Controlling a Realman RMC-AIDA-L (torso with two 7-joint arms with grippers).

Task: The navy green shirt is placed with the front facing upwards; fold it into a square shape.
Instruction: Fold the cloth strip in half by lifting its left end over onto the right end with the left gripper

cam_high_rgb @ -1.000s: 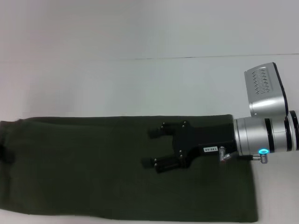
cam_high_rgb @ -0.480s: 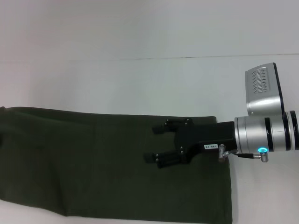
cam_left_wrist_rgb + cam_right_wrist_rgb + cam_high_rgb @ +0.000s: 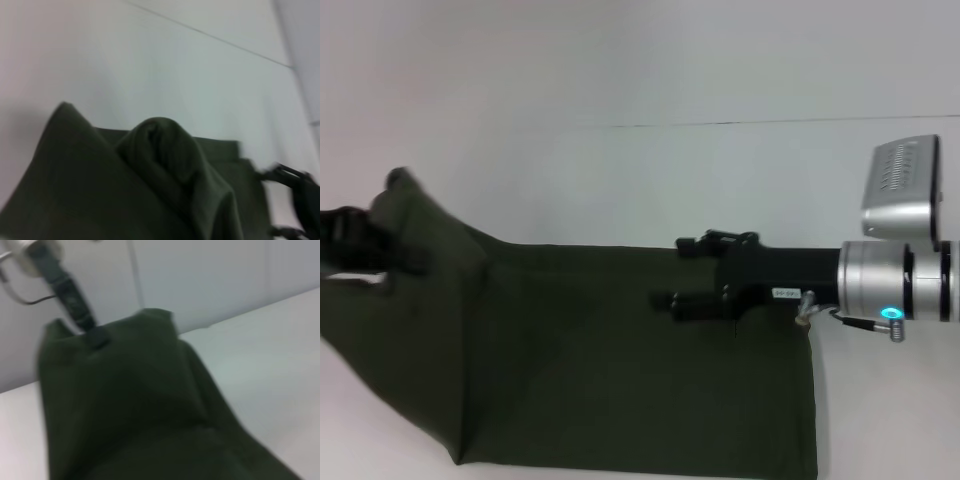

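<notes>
Between the shut jaws of the left gripper the raised end of the navy green shirt appears pinched — blur hides the contact — while the right gripper, fingers parted and empty, hovers over the flat end, so a loose pinch could drop the fold.
</notes>
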